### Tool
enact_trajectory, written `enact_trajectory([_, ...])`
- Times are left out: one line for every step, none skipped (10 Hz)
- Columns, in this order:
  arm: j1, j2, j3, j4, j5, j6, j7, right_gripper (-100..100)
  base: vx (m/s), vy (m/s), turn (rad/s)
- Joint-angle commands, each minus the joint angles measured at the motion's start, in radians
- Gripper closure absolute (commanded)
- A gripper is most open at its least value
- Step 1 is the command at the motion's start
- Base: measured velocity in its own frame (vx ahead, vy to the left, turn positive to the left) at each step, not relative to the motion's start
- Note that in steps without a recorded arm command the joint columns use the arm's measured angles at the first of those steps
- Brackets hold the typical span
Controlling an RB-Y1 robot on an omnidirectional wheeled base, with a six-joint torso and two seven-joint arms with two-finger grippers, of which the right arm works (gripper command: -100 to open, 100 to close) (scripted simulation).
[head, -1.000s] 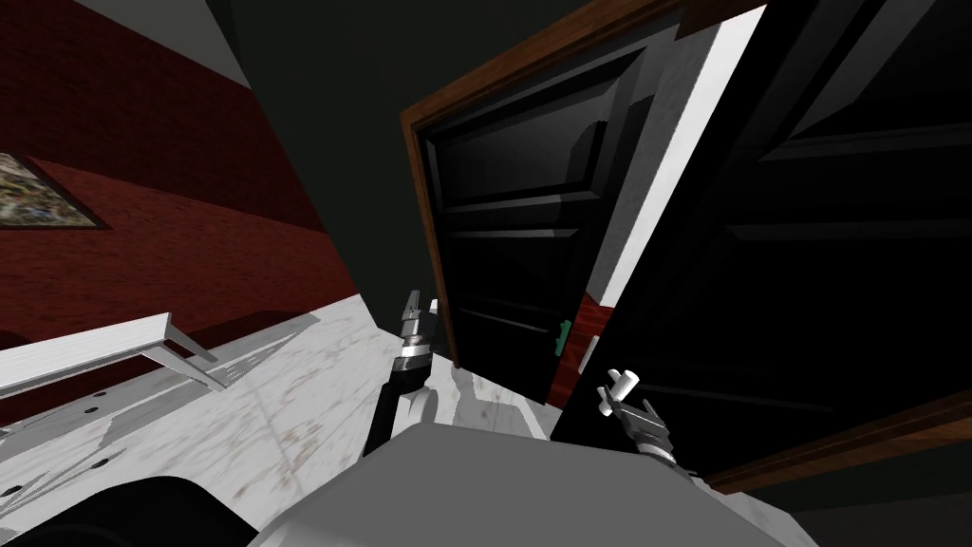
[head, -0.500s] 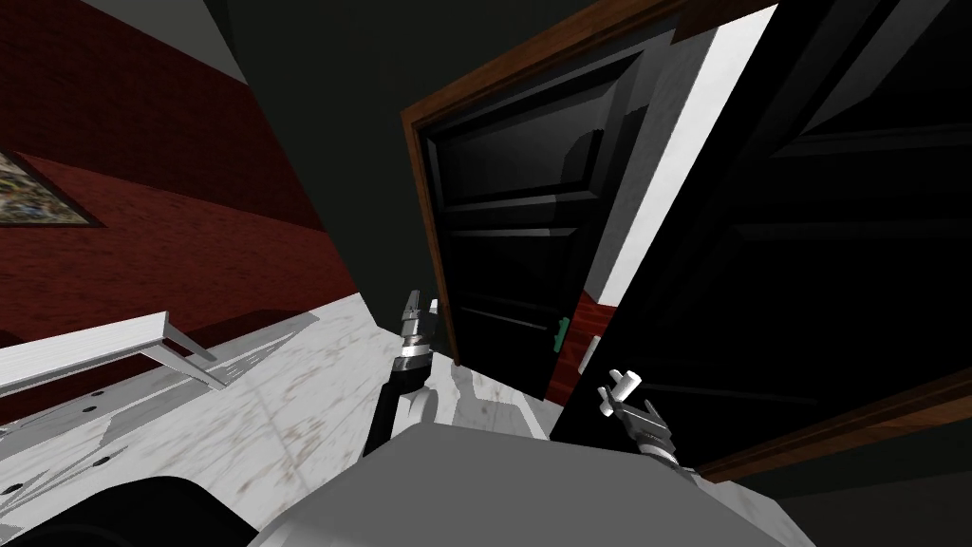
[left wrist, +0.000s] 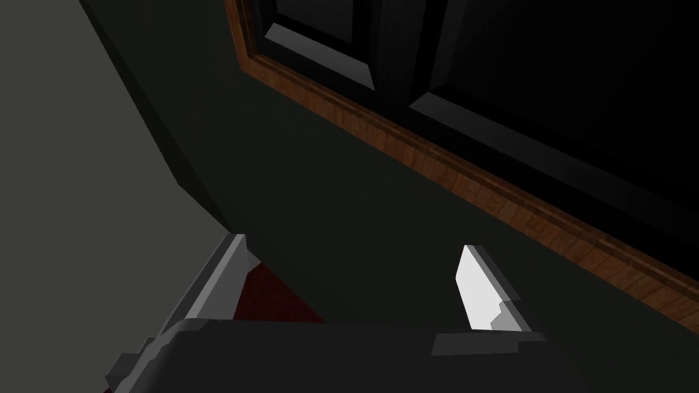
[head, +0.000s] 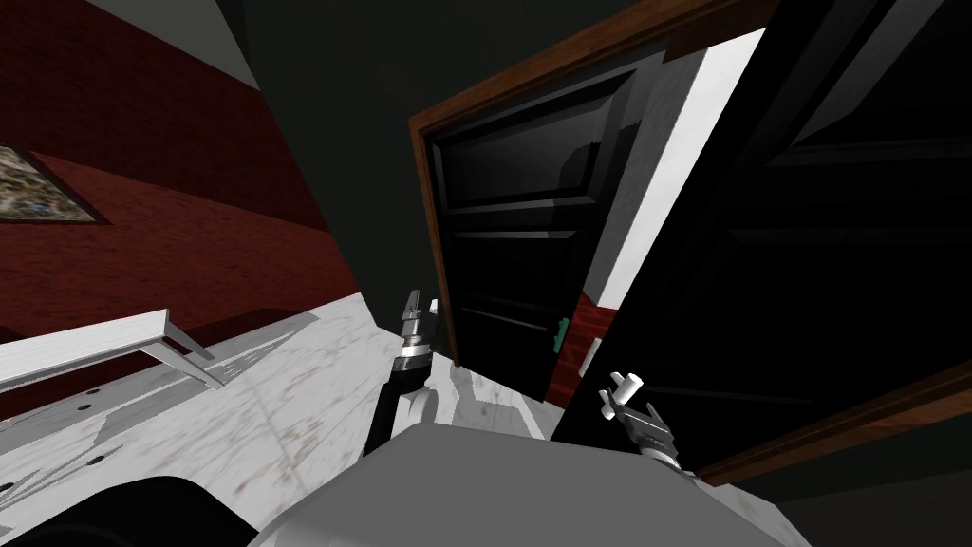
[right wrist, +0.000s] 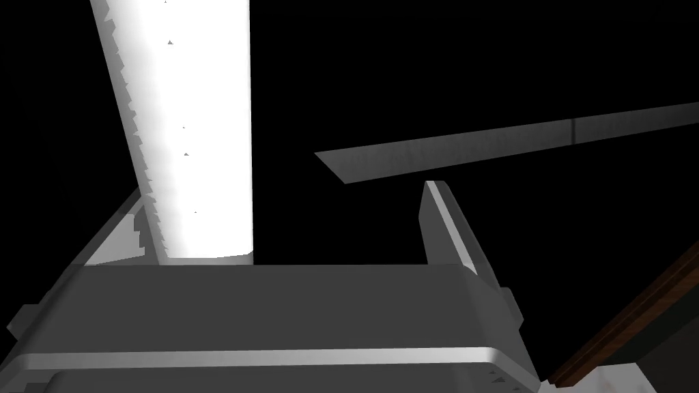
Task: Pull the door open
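Observation:
The black panelled door [head: 807, 285] stands swung out at my right, with a white wall strip showing past its edge. Its white lever handle [head: 624, 384] sticks out near the door's lower edge. My right gripper [head: 612, 401] reaches up to it. In the right wrist view the handle [right wrist: 198, 136] lies between the open fingers of the right gripper [right wrist: 287, 191], against one finger [right wrist: 136, 218] and well apart from the other. My left gripper [head: 415, 306] is held open and empty near the brown door frame [head: 432, 237]. The left wrist view has the left gripper [left wrist: 351, 242] facing dark wall beside that frame [left wrist: 444, 164].
A second black panelled door [head: 513, 228] fills the brown frame ahead. A red brick wall [head: 142, 190] with a picture [head: 38, 190] runs along the left. A white shelf-like top [head: 95, 347] juts out low at the left above the marbled floor [head: 304, 399].
My head view has shifted slightly, so the frame sits a little further right. The right gripper and handle have dropped a touch together. The left arm has stayed put.

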Motion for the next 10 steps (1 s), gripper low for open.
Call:
enact_trajectory([0.035,-0.021,-0.032,-0.030,-0.015,0.040,0.020,100,-0.009,0.013,0.015])
enact_trajectory([0.035,-0.021,-0.032,-0.030,-0.015,0.040,0.020,100,0.005,-0.005,0.019])
enact_trajectory([0.035,-0.021,-0.032,-0.030,-0.015,0.040,0.020,100,0.003,-0.006,-0.025])
enact_trajectory([0.011,-0.020,0.029,-0.017,0.019,-0.018,-0.032,100,-0.104,-0.015,0.264])
enact_trajectory([0.013,-0.025,0.036,-0.020,0.024,-0.024,-0.040,100,-0.166,-0.066,0.207])
enact_trajectory([0.018,-0.036,0.052,-0.026,0.034,-0.038,-0.058,100,-0.177,-0.064,0.139])
enact_trajectory([0.024,-0.048,0.071,-0.033,0.046,-0.054,-0.079,100,-0.207,-0.077,0.157])
enact_trajectory([0.030,-0.060,0.090,-0.040,0.059,-0.070,-0.100,100,-0.227,-0.103,0.175])
enact_trajectory([0.036,-0.074,0.111,-0.048,0.072,-0.087,-0.123,100,-0.196,-0.110,0.210])
enact_trajectory([0.042,-0.087,0.131,-0.056,0.086,-0.105,-0.146,100,-0.224,-0.093,0.194])
